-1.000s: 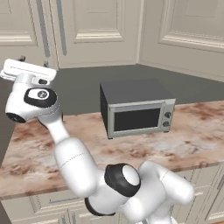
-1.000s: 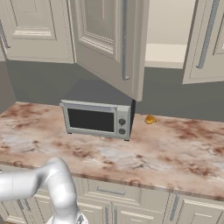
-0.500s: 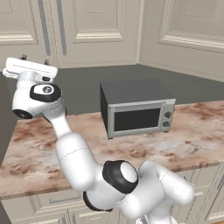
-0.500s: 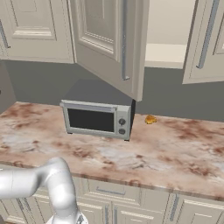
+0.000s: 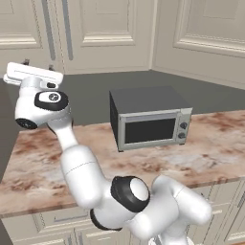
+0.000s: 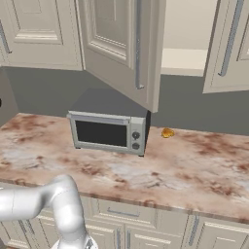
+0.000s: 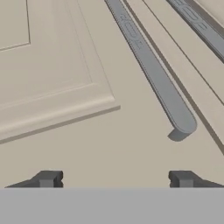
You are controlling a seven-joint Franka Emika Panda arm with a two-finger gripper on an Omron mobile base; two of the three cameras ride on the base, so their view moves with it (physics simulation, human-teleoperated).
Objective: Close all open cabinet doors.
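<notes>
My gripper [image 5: 37, 67] is raised at the upper left, close in front of a pair of cream cabinet doors [image 5: 28, 24] with grey bar handles [image 5: 48, 28]. In the hand view, the jaws [image 7: 114, 179] stand open and empty in front of a panelled door face [image 7: 52, 65]. The lower end of its bar handle [image 7: 175, 113] lies above the right fingertip [image 7: 181, 178]. Further right, one cabinet door [image 6: 121, 44] stands swung out over the microwave. Another door [image 6: 231, 44] hangs open beside it, baring a shelf [image 6: 185, 58].
A grey microwave [image 5: 148, 119] sits on the marbled counter [image 5: 215, 148] below the open door. A small orange thing [image 6: 167, 133] lies on the counter to its right. Drawers and low doors [image 6: 146, 214] run along the counter front.
The hand has edged slightly to the right in front of the doors and the jaws have stayed wide open. The cabinet doors have not moved.
</notes>
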